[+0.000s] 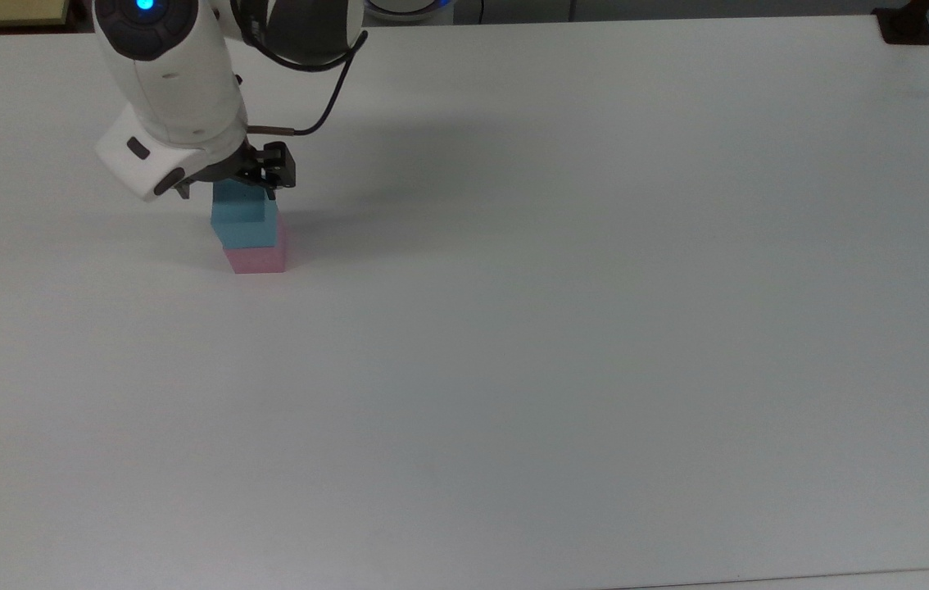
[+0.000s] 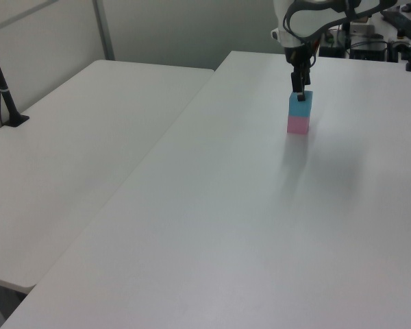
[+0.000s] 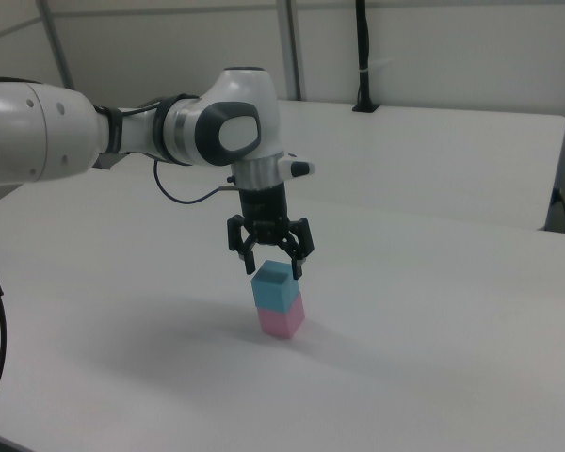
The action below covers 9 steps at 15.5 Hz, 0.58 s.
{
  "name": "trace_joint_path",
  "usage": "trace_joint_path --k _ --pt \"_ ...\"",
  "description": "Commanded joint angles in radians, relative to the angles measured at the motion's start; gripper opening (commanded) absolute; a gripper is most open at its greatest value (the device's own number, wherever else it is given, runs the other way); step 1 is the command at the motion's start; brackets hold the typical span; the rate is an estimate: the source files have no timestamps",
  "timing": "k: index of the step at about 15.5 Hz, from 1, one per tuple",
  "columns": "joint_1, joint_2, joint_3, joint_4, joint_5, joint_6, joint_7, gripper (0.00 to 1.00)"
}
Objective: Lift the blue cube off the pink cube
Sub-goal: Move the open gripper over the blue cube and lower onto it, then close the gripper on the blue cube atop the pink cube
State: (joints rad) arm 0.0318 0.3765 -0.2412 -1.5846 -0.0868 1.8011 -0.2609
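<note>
A light blue cube [image 1: 245, 225] [image 2: 301, 106] [image 3: 274, 286] rests on top of a pale pink cube [image 1: 256, 260] [image 2: 298, 125] [image 3: 282, 319] on the white table [image 1: 563, 311]. My gripper [image 1: 227, 192] [image 2: 299, 92] [image 3: 272, 266] hangs open directly over the blue cube. Its fingertips [image 3: 247, 265] stand on either side of the cube's top edge, just above it, with nothing held between them. The black gripper hides the far part of the blue cube in the top view.
A second white table [image 2: 75, 144] adjoins on the left view's left, with a black post [image 2: 3, 86] clamped to it. A black clamp [image 1: 905, 26] sits at the table's far right corner in the top view.
</note>
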Motion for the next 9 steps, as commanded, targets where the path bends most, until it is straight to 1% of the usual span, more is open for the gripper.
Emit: trace_joint_path --k 1,4,5,6,8,9 --pt "0.020 -0.004 -0.003 -0.035 -0.008 0.035 -0.003 1.00" --pt "0.020 -0.001 -0.003 -0.047 -0.007 0.053 -0.003 0.99" --pt "0.020 -0.001 -0.003 -0.057 -0.013 0.067 -0.003 0.88" --pt "0.020 -0.001 -0.003 -0.067 -0.016 0.079 -0.006 0.75" --pt "0.019 -0.001 -0.003 -0.067 -0.016 0.084 -0.021 0.33" --pt "0.019 -0.004 -0.003 -0.064 -0.016 0.075 -0.030 0.18"
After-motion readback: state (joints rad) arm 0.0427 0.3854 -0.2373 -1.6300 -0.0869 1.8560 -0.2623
